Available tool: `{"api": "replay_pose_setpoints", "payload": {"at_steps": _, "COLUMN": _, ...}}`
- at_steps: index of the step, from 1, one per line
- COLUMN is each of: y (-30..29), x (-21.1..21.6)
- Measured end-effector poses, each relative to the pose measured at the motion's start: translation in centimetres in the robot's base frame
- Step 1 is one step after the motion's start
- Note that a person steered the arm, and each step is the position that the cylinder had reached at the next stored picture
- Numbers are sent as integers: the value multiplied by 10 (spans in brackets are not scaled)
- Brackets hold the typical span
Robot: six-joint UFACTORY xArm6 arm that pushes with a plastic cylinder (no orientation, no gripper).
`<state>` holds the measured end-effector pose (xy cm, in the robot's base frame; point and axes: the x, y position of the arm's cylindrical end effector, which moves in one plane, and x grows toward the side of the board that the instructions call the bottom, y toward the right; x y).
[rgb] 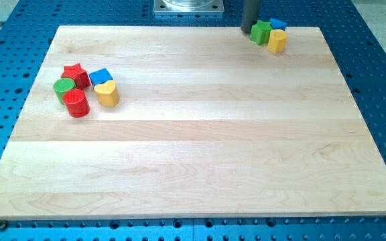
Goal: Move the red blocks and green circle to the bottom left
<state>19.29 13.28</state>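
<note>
Wooden board (193, 154); two red blocks (76, 104), one green circle (63, 86).

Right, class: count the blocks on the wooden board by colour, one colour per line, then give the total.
Red: 2, the red star and the red cylinder
Green: 2, the green circle and the green block beside my tip
Blue: 2, the blue cube and the blue block
Yellow: 2, the yellow heart and the yellow block
Total: 8
</note>
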Motion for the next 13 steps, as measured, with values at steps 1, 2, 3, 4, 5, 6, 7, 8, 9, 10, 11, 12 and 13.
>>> {"api": "replay_pose_setpoints", "payload": {"at_steps": 1, "y": 0, "x": 0}}
{"api": "replay_pose_setpoints", "payload": {"at_steps": 2, "y": -38, "x": 5}}
{"api": "replay_pose_setpoints", "payload": {"at_steps": 3, "y": -106, "x": 33}}
{"api": "replay_pose_setpoints", "payload": {"at_steps": 4, "y": -165, "x": 72}}
{"api": "replay_pose_setpoints", "payload": {"at_steps": 5, "y": -232, "x": 87}}
{"api": "replay_pose_setpoints", "payload": {"at_steps": 6, "y": -294, "x": 105}}
{"api": "replay_pose_setpoints", "payload": {"at_steps": 7, "y": -340, "x": 136}}
{"api": "replay_pose_setpoints", "payload": {"at_steps": 8, "y": -345, "x": 158}}
{"api": "replay_pose_setpoints", "payload": {"at_steps": 9, "y": -344, "x": 205}}
{"api": "replay_pose_setpoints", "payload": {"at_steps": 10, "y": -344, "x": 242}}
{"api": "replay_pose_setpoints", "payload": {"at_steps": 11, "y": -345, "x": 217}}
{"api": "replay_pose_setpoints", "payload": {"at_steps": 12, "y": -378, "x": 209}}
{"api": "replay_pose_setpoints", "payload": {"at_steps": 13, "y": -394, "x": 223}}
